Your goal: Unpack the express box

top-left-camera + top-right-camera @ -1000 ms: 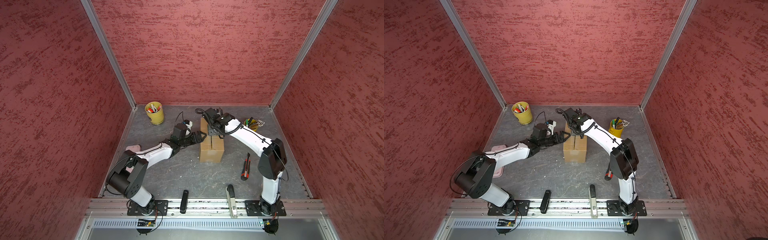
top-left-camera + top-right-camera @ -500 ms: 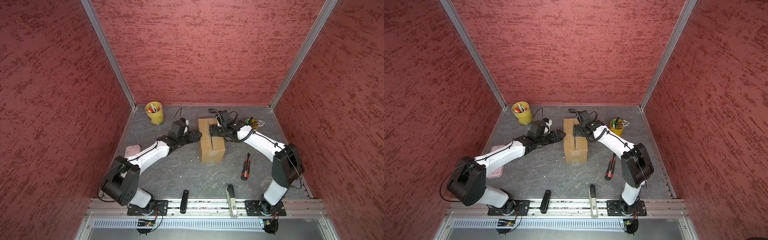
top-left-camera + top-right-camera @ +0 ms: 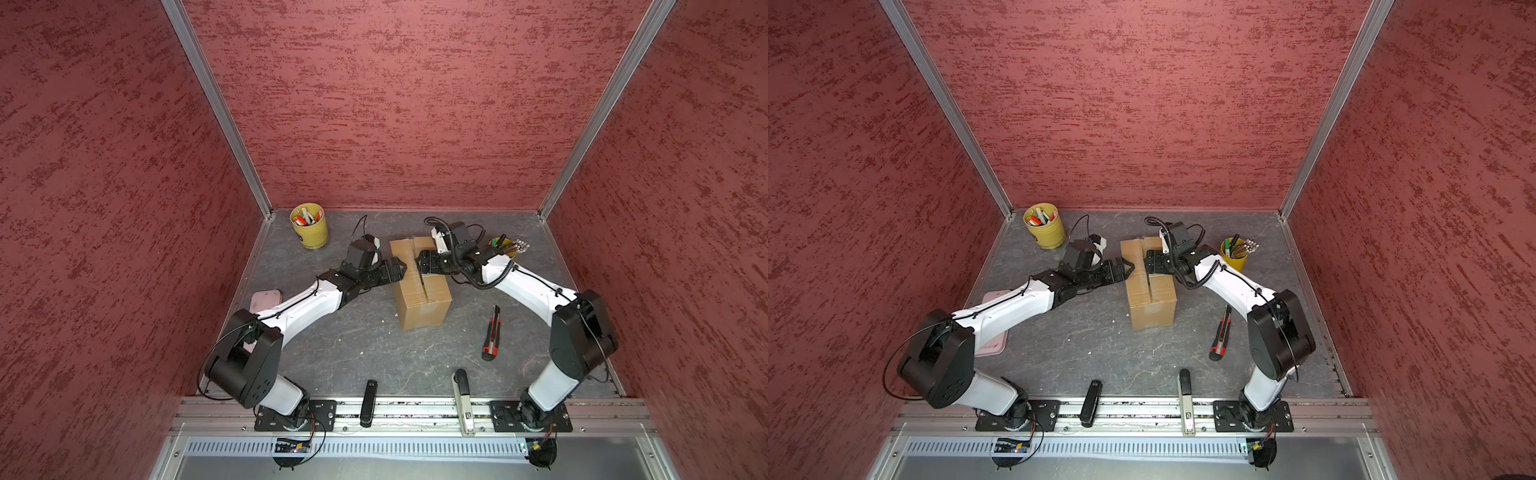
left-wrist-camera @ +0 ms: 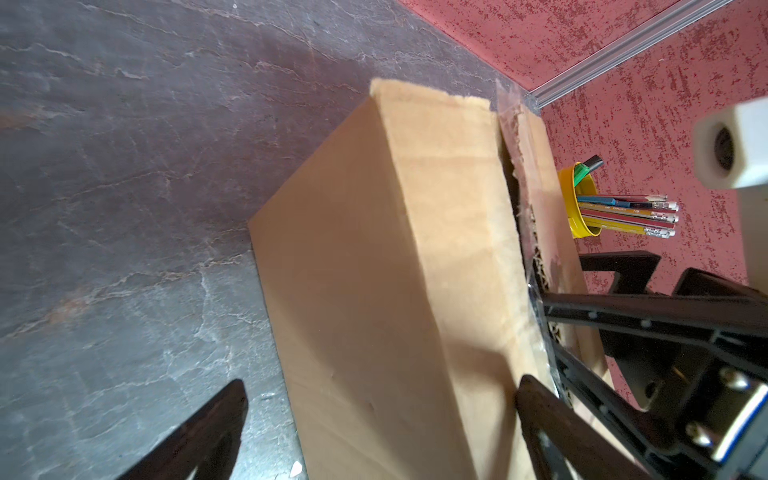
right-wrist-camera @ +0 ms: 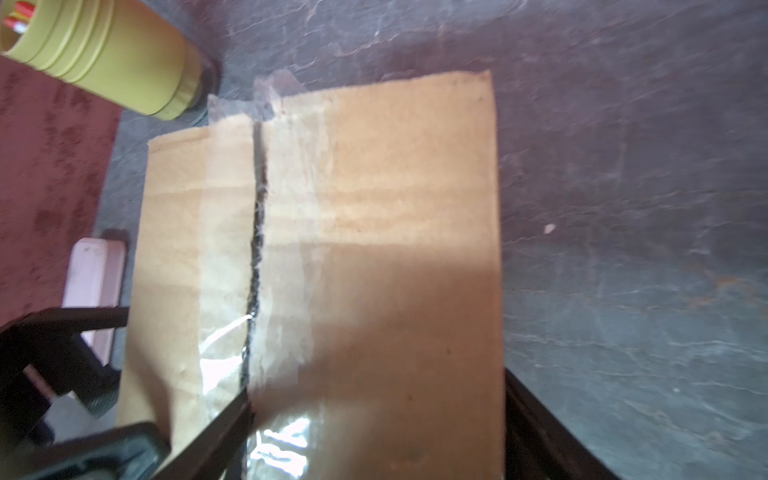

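The express box [image 3: 420, 286] [image 3: 1151, 291], a brown carton, stands mid-table, its taped centre seam [image 5: 255, 249] slit into a dark gap. My left gripper [image 3: 397, 268] [image 3: 1127, 267] is open at the box's left edge; in the left wrist view [image 4: 378, 415] one finger lies over the top near the seam and the other hangs beside the side wall. My right gripper [image 3: 419, 264] [image 3: 1148, 266] is open over the top; in the right wrist view [image 5: 378, 415] it straddles the right flap, one fingertip [image 5: 224, 428] at the slit, the other [image 5: 536, 419] past the outer edge.
A yellow pen cup [image 3: 309, 226] stands back left and a yellow pencil cup [image 3: 505, 246] back right, close behind the right wrist. A red-black utility knife [image 3: 491, 332] lies right of the box, a pink tray [image 3: 266, 299] left. A black stapler [image 3: 368, 403] and a grey stapler [image 3: 463, 399] lie near the front rail.
My right arm swung its elbow out to the right and turned the gripper over the box's top, jaws widening. My left arm moved only a little; its gripper stayed at the box's left edge.
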You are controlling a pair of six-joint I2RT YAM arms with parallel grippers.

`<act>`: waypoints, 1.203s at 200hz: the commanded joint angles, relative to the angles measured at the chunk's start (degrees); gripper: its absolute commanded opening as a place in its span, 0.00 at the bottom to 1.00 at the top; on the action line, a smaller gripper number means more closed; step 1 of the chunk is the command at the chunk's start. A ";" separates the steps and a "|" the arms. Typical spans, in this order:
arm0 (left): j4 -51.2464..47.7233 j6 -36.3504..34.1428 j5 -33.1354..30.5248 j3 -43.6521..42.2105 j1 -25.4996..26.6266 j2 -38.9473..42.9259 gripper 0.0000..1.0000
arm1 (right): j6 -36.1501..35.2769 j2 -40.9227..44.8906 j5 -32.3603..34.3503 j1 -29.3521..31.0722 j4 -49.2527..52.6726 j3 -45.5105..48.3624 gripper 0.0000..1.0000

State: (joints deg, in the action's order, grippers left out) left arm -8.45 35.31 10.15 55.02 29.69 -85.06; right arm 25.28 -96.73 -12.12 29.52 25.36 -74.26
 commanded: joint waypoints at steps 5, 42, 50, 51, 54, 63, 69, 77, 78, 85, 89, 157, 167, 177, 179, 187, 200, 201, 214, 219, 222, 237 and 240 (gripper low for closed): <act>-11.81 -1.36 -4.98 -0.77 -1.54 4.48 1.00 | 1.56 2.82 -11.59 -0.66 -4.40 1.33 0.82; -18.11 -0.79 -5.37 -4.90 -2.71 10.75 1.00 | 1.65 3.21 -13.78 -1.62 -5.53 2.36 0.84; -18.33 -0.33 -5.35 -5.72 -2.65 11.00 1.00 | 1.57 3.28 -13.86 -1.71 -5.59 2.45 0.84; -18.34 -0.28 -5.34 -5.85 -2.63 10.98 1.00 | 1.55 3.34 -13.83 -1.72 -5.59 2.45 0.84; -18.35 -0.02 -5.34 -6.20 -2.62 11.01 1.00 | 1.62 3.38 -13.79 -1.74 -5.57 2.45 0.85; -18.38 0.62 -5.67 -7.14 -2.62 11.18 1.00 | 1.70 3.56 -13.87 -1.82 -5.58 2.54 0.85; -18.21 1.21 -5.85 -7.86 -2.62 11.31 1.00 | 1.69 3.65 -13.90 -1.86 -5.59 2.61 0.86; -17.53 1.67 -5.74 -8.57 -2.62 11.49 1.00 | 1.62 3.69 -13.93 -1.88 -5.55 2.63 0.86; -17.46 1.72 -5.75 -8.68 -2.62 11.49 1.00 | 1.62 3.67 -13.96 -1.90 -5.57 2.63 0.86; -16.82 2.01 -5.38 -9.20 -2.62 11.39 1.00 | 1.62 3.67 -14.15 -1.92 -5.58 2.63 0.86; -16.50 2.03 -5.30 -9.25 -2.62 11.13 1.00 | 1.55 3.65 -14.33 -1.95 -5.54 2.63 0.86; -8.49 2.05 -3.35 -5.96 -1.66 0.84 1.00 | 2.43 3.29 -22.63 -1.92 -11.09 4.76 0.89; -8.15 1.80 -3.31 -5.06 -1.62 -0.61 1.00 | 2.85 3.33 -23.89 -1.93 -12.29 5.21 0.90; -7.67 1.71 -3.35 -4.31 -1.66 -1.90 1.00 | 3.24 3.62 -24.58 -1.92 -13.28 5.59 0.91; -7.53 1.70 -3.31 -4.18 -1.66 -2.12 1.00 | 3.34 3.64 -24.76 -1.92 -13.36 5.65 0.91; -7.23 1.70 -3.39 -3.63 -1.66 -3.05 1.00 | 3.50 3.90 -25.36 -1.92 -14.18 5.94 0.92; -6.89 1.70 -3.38 -2.82 -1.78 -4.33 1.00 | 3.90 4.17 -25.91 -1.92 -14.84 6.15 0.93; -6.87 1.70 -3.38 -2.78 -1.81 -4.46 1.00 | 3.90 4.17 -25.97 -1.92 -14.92 6.14 0.93; -6.51 1.71 -3.35 -2.19 -1.85 -5.47 1.00 | 4.08 4.44 -26.70 -1.92 -15.67 6.32 0.93; -6.41 1.74 -3.31 -1.98 -1.83 -5.83 1.00 | 4.24 4.55 -27.00 -1.92 -16.00 6.45 0.94; -6.41 1.70 -3.32 -1.79 -1.83 -6.02 1.00 | 4.39 4.59 -27.23 -1.92 -16.25 6.49 0.94; -6.39 1.70 -3.38 -1.23 -1.83 -6.61 1.00 | 4.63 4.61 -27.67 -1.92 -16.60 6.42 0.95; -6.33 1.72 -3.43 -1.21 -1.84 -6.67 1.00 | 4.67 4.63 -27.65 -1.92 -16.64 6.41 0.95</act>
State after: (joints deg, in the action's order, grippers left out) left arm -19.55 36.86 5.69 51.53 27.53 -90.52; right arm 28.64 -94.06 -31.92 26.44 12.56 -68.27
